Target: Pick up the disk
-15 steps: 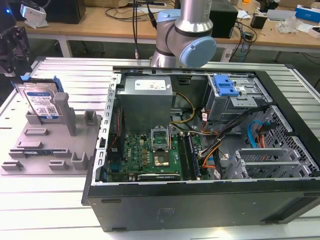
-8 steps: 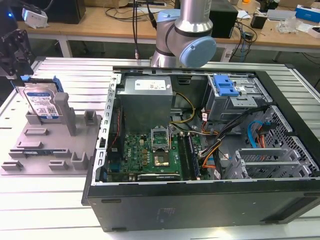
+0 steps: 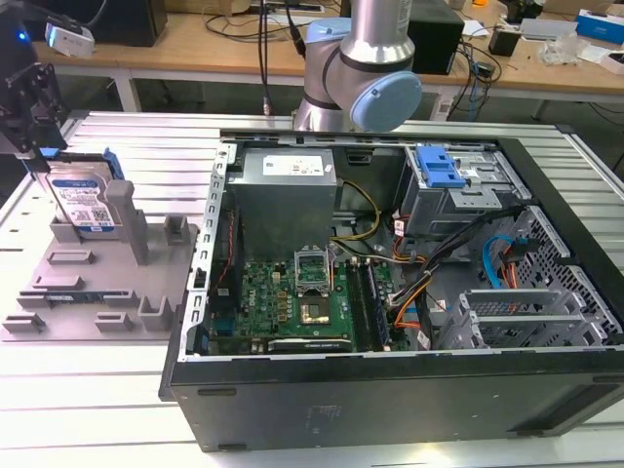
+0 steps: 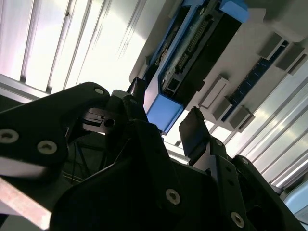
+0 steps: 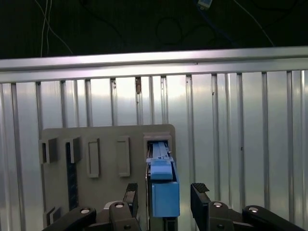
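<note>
pincer (image 5: 165, 191) is hanging over the disk (image 5: 162, 192), jaws standing apart. in the first wrist view one finger (image 5: 131, 193) is showing on each side of the disk's blue rail, with a gap visible between each pad and the rail, so i am not touching it.

in the second wrist view the blue end of the rail is sitting between my two fingertips (image 4: 193, 129), near them but with light showing on both sides.

the disk is standing on edge in a slot of the grey holder plate (image 3: 60, 292), label facing the exterior view. it is sitting at the far corner of that plate, at the exterior view's left. in that view i am hovering just above and slightly to the left of it.

the holder plate is lying flat on the ribbed metal bench (image 3: 107, 400). other slots and posts on it are standing near the disk; a grey post (image 3: 121, 200) is rising just beside it.

the open computer case (image 3: 390, 414) is lying on the bench just beside the plate, toward the exterior view's right. inside it a grey power supply (image 3: 285, 210) is sitting above the green motherboard (image 3: 283, 297), and a blue caddy (image 3: 437, 168) is sitting in the far bay. my arm (image 3: 363, 63) is rising behind the case.
</note>
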`<state>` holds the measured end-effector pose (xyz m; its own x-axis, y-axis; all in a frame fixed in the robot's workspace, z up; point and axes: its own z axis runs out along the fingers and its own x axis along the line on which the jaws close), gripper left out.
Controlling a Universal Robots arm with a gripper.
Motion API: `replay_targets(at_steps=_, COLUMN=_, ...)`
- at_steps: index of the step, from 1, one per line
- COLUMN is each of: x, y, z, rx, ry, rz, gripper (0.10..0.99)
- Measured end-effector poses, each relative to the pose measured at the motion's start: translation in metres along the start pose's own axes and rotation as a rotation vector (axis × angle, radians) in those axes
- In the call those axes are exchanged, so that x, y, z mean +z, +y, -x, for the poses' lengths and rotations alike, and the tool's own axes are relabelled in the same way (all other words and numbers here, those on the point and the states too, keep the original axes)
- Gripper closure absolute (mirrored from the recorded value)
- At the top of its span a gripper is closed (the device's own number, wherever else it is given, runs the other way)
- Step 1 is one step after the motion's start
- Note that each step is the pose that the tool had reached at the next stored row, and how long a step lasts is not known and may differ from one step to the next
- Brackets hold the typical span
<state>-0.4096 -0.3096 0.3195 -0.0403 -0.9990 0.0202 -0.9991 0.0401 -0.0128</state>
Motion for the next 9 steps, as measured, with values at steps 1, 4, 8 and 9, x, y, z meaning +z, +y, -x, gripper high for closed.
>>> replay_targets(at_steps=1, x=0.0009, y=0.0001, z=0.0000, rx=0.000, ry=0.0000, rz=0.000, gripper=0.529)
replay_targets(at_steps=4, x=0.0040, y=0.0003, z=0.0000, rx=0.000, ry=0.0000, rz=0.000, gripper=0.529)
replay_targets(at_steps=8, x=0.0073, y=0.0007, z=0.0001, rx=0.000, ry=0.0000, rz=0.000, gripper=0.529)
replay_targets(at_steps=9, x=0.0079, y=0.0008, z=0.0001, rx=0.000, ry=0.0000, rz=0.000, gripper=0.529)
